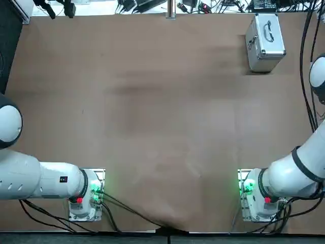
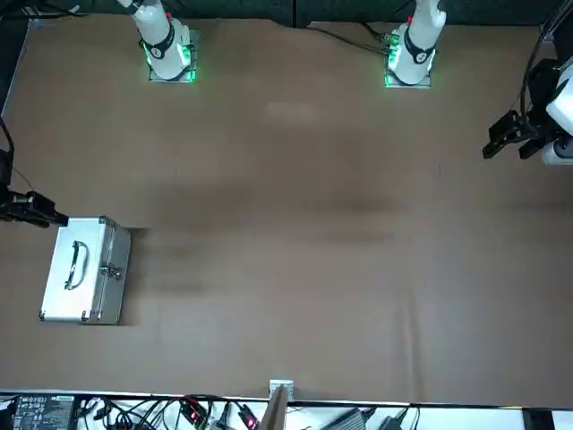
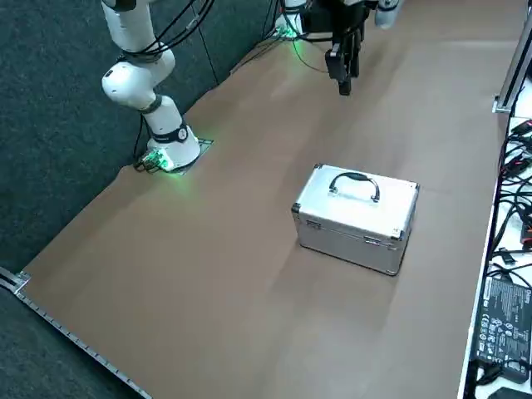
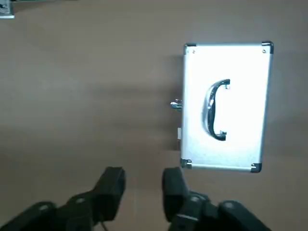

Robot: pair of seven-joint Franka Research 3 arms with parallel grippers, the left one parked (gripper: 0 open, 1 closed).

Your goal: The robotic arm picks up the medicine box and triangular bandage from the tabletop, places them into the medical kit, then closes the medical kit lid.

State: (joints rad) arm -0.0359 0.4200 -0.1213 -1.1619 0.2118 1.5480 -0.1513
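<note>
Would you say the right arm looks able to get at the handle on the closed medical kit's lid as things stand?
Probably yes: the right claw hovers high above the table with fingers apart, and the handle stands up from the lid with nothing over it.

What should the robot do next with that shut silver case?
Probably ease the right end effector back from the medical kit: its lid lies closed, neither white item shows on the table, and the open fingers hold nothing.
</note>
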